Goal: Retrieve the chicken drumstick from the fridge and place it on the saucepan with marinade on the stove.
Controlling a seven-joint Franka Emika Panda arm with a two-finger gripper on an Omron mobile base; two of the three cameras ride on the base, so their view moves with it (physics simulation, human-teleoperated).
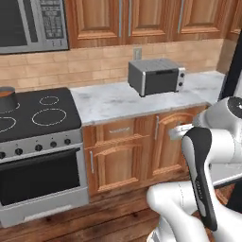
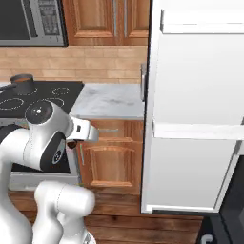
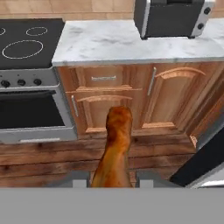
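Facing marble counter (image 1: pixel 118 101), stove (image 1: pixel 33 116), wooden cabinets (image 1: pixel 127 151)

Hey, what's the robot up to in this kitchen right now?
The end effector holds the chicken drumstick, carried low in front of the wooden cabinets. The fridge door stands open on the right. The saucepan waits on the stove, off to the left, so the drumstick is not yet delivered.

No readable text showing anywhere. Microwave keypad (image 1: pixel 53 20) carrying small marks, too blurred to read. Toaster oven (image 1: pixel 156 76) dials and stove (image 1: pixel 33 116) knobs showing no legible markings. Fridge (image 2: pixel 195 109) door bearing no label or brand.
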